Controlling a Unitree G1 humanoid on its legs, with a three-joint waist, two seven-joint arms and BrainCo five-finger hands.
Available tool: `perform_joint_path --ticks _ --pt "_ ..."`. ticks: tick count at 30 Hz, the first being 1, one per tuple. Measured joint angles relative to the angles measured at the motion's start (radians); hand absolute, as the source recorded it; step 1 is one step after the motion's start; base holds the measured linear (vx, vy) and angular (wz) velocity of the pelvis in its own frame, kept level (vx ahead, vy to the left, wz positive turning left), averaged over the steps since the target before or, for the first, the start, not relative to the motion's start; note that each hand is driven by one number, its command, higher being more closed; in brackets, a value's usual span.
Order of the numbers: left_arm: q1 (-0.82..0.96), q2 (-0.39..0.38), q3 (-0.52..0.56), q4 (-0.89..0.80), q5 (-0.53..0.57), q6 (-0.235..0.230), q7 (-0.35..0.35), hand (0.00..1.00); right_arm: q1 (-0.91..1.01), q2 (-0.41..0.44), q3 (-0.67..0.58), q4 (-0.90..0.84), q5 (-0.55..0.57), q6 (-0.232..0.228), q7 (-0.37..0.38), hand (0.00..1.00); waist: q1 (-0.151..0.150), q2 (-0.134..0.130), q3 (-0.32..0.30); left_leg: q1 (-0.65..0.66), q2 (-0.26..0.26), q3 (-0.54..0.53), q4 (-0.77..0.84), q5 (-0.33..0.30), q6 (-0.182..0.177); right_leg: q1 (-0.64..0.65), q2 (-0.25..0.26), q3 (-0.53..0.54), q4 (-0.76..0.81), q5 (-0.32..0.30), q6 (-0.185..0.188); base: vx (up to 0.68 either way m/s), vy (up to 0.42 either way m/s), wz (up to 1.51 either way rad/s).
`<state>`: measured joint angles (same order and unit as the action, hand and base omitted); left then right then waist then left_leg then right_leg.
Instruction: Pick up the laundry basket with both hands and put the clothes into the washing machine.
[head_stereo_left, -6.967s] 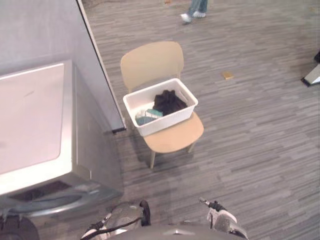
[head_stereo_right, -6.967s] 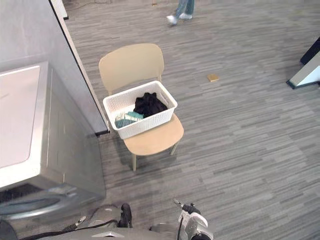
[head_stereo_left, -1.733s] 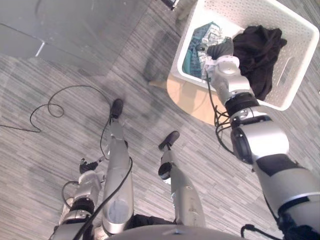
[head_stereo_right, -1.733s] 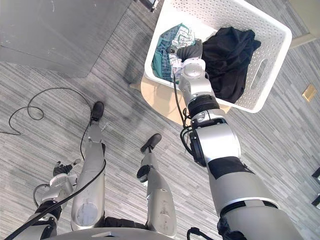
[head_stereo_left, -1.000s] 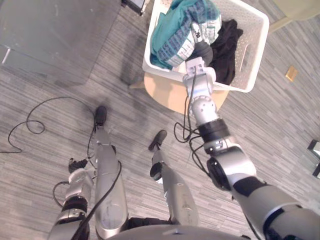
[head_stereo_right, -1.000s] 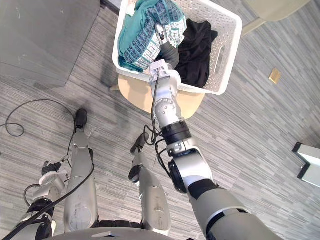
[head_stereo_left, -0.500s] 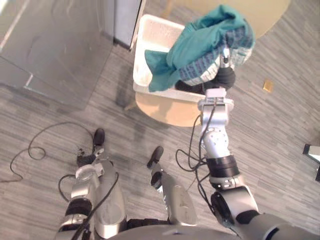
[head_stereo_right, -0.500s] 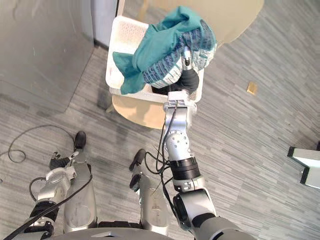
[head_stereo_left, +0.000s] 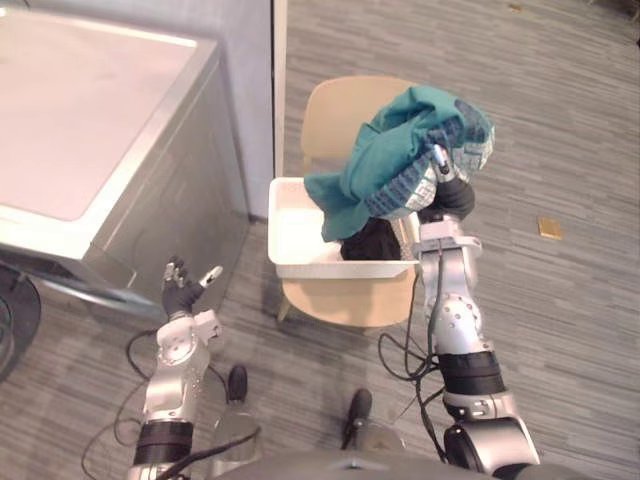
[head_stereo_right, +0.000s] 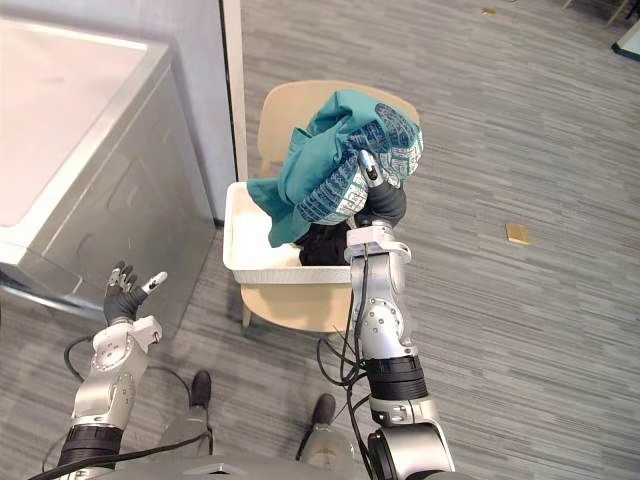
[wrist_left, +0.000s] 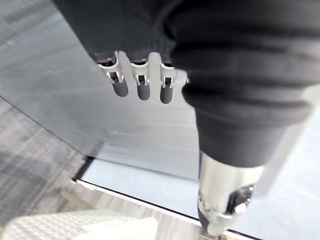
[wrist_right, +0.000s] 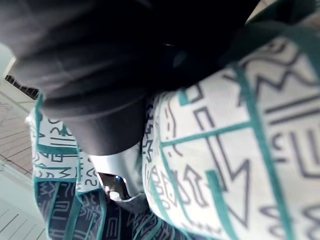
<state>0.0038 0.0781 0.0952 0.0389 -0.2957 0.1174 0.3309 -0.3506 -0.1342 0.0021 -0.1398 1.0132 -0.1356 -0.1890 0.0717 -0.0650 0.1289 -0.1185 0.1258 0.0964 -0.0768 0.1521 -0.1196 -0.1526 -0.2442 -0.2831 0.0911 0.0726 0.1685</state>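
Teal patterned garment (head_stereo_left: 398, 158) clutched in our right hand (head_stereo_left: 447, 197) above the white laundry basket (head_stereo_left: 300, 266); our left hand (head_stereo_left: 183, 294) spread, empty

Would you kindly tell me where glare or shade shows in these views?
Left eye view: the washing machine glares pale on top. Right eye view: the floor is evenly lit. Right wrist view: the right hand, dark-covered, lies in shade against the brighter patterned garment.
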Motion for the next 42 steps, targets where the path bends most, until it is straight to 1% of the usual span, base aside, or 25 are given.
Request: perform_joint_path --ticks 1,3,4,8,10,12,15,16,21,25,31,35,37,42 --pt "-0.001 0.000 -0.002 -0.027 -0.009 -0.002 -0.014 0.00 -0.001 0.000 -0.007 0.000 0.000 0.009 0.005 1.00 -0.008 0.005 -0.012 0.010 -0.002 0.006 0.000 -0.003 0.002 0.009 -0.001 0.003 -0.003 -0.001 0.001 0.07 0.018 -0.21" --pt "-0.001 0.000 -0.003 -0.069 -0.017 -0.004 -0.027 0.00 -0.001 0.000 -0.009 0.000 -0.001 0.015 0.005 1.00 -0.012 0.007 -0.023 0.036 -0.002 0.024 0.000 -0.013 -0.002 0.022 -0.001 0.022 -0.008 -0.001 0.002 0.05 0.010 -0.21" --pt "-0.003 0.001 -0.009 -0.085 -0.017 -0.004 -0.040 0.00 0.000 0.000 -0.015 0.000 -0.003 0.025 0.005 1.00 -0.021 0.012 -0.051 0.041 -0.004 0.032 0.000 -0.017 0.000 0.027 -0.001 0.027 -0.017 0.000 0.004 0.04 0.006 -0.16" --pt "-0.017 0.003 -0.041 -0.136 -0.017 -0.006 -0.068 0.00 0.000 -0.006 -0.019 0.000 -0.039 0.040 0.006 1.00 -0.029 0.025 -0.082 0.069 -0.005 0.043 0.000 -0.028 0.000 0.051 0.001 0.038 -0.041 0.005 0.007 0.02 0.004 -0.10" --pt "-0.037 0.020 -0.078 -0.155 -0.017 -0.010 -0.098 0.00 0.000 -0.019 -0.013 0.000 -0.039 0.060 0.008 1.00 -0.033 0.037 -0.109 0.069 -0.005 0.050 0.000 -0.030 0.001 0.052 0.003 0.048 -0.058 0.012 0.001 0.01 0.005 -0.10" --pt "-0.061 0.026 -0.101 -0.156 -0.017 -0.010 -0.118 0.00 0.000 -0.035 -0.010 0.001 -0.039 0.077 0.010 1.00 -0.034 0.045 -0.117 0.071 -0.005 0.059 0.000 -0.029 0.001 0.060 0.006 0.052 -0.073 0.028 0.007 0.00 0.005 -0.10" --pt "-0.082 0.039 -0.150 -0.163 -0.054 -0.010 -0.150 0.00 0.000 -0.049 0.015 0.003 -0.040 0.112 0.023 1.00 -0.049 0.048 -0.119 0.095 -0.005 0.071 0.000 -0.031 0.001 0.080 0.007 0.064 -0.086 0.037 0.006 -0.02 0.004 -0.11" --pt "-0.097 0.044 -0.178 -0.165 -0.069 -0.010 -0.163 0.00 0.000 -0.056 0.029 0.004 -0.041 0.120 0.037 1.00 -0.056 0.047 -0.119 0.102 -0.006 0.073 0.000 -0.033 0.001 0.083 0.007 0.067 -0.087 0.035 0.002 -0.04 0.004 -0.07" --pt "-0.174 0.044 -0.278 -0.187 -0.120 -0.011 -0.191 0.00 0.000 -0.071 0.092 0.015 -0.064 0.154 0.064 1.00 -0.067 0.054 -0.131 0.103 -0.006 0.082 -0.001 -0.035 0.000 0.081 0.009 0.078 -0.094 0.040 -0.009 -0.03 0.005 -0.06" --pt "-0.205 0.044 -0.332 -0.187 -0.135 -0.011 -0.192 0.00 -0.001 -0.070 0.137 0.057 -0.069 0.161 0.077 1.00 -0.070 0.057 -0.151 0.102 -0.006 0.084 -0.001 -0.034 0.000 0.082 0.010 0.080 -0.101 0.047 -0.006 0.00 -0.001 -0.02" --pt "-0.258 0.047 -0.384 -0.186 -0.172 -0.011 -0.183 0.00 -0.055 -0.063 0.225 0.084 -0.069 0.161 0.077 1.00 -0.067 0.057 -0.154 0.102 -0.006 0.085 -0.002 -0.033 0.000 0.084 0.010 0.080 -0.106 0.053 0.000 0.00 0.000 0.00" --pt "-0.273 0.050 -0.396 -0.186 -0.174 -0.024 -0.170 0.00 -0.099 -0.044 0.253 0.090 -0.069 0.161 0.077 1.00 -0.064 0.056 -0.161 0.102 -0.006 0.083 -0.002 -0.033 -0.001 0.085 0.010 0.079 -0.106 0.054 0.001 0.00 0.000 0.00" --pt "-0.276 0.050 -0.399 -0.186 -0.174 -0.042 -0.157 0.00 -0.124 -0.041 0.269 0.093 -0.069 0.159 0.077 1.00 -0.063 0.054 -0.163 0.101 -0.006 0.082 -0.002 -0.032 -0.001 0.086 0.010 0.078 -0.106 0.054 0.000 0.00 0.000 0.00" --pt "-0.276 0.053 -0.404 -0.186 -0.174 -0.049 -0.137 0.00 -0.149 -0.026 0.296 0.121 -0.077 0.151 0.077 1.00 -0.054 0.049 -0.179 0.096 -0.006 0.077 -0.008 -0.030 -0.001 0.086 0.010 0.074 -0.111 0.051 -0.004 0.00 -0.001 0.02"
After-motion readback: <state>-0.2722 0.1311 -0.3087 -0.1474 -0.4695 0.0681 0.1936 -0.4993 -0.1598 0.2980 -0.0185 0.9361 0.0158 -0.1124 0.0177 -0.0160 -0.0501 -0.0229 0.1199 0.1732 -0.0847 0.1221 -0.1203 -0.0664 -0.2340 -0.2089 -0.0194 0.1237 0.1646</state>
